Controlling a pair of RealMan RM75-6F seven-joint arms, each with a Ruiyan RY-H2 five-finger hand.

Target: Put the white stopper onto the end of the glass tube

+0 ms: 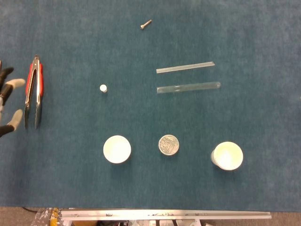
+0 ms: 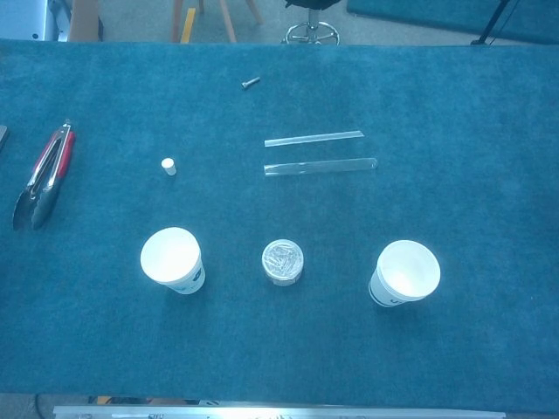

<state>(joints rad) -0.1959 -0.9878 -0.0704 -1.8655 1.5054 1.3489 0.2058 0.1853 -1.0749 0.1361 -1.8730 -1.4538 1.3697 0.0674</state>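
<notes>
The small white stopper [image 1: 103, 88] [image 2: 169, 166] stands alone on the blue cloth, left of centre. The glass tube [image 1: 188, 87] [image 2: 320, 165] lies flat to its right, with its rounded end pointing right. My left hand [image 1: 8, 102] shows only at the left edge of the head view, fingers spread apart and holding nothing, far left of the stopper. The chest view does not show it. My right hand is out of both views.
A clear flat strip [image 1: 185, 68] lies just behind the tube. Red-handled tongs [image 1: 33, 92] lie beside my left hand. Two white paper cups [image 1: 117, 149] [image 1: 227, 156] and a small round tin [image 1: 169, 145] stand along the front. A screw [image 1: 146, 24] lies far back.
</notes>
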